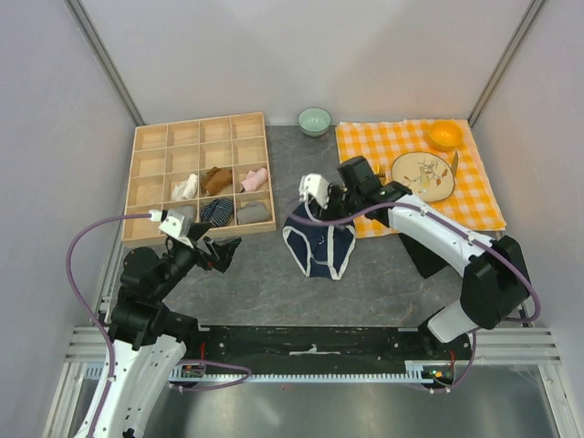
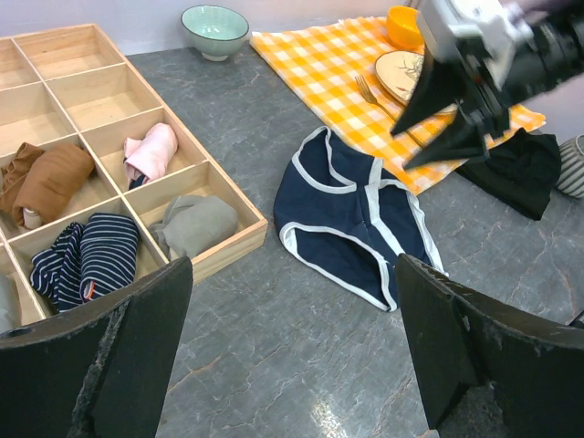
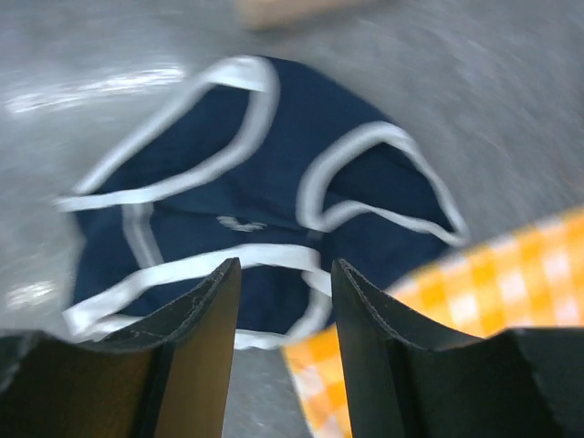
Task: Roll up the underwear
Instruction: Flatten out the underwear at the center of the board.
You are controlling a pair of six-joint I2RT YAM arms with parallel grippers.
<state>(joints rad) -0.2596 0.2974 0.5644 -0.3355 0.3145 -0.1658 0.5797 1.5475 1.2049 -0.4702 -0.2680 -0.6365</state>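
Underwear [image 1: 319, 248] lies spread on the grey table [image 1: 383, 292] between the wooden divider tray [image 1: 146, 187] and checked cloth [image 1: 365, 146], right gripper [image 1: 334, 208] over its far edge. Left wrist: left gripper [image 2: 292, 351] jaws spread wide, empty, short of the briefs. Right wrist, blurred: jaws parted, pinching nothing, above the white-trimmed fabric.

No legible text anywhere; pale mark [image 3: 239, 223] on underwear [image 3: 274, 182] too blurred.
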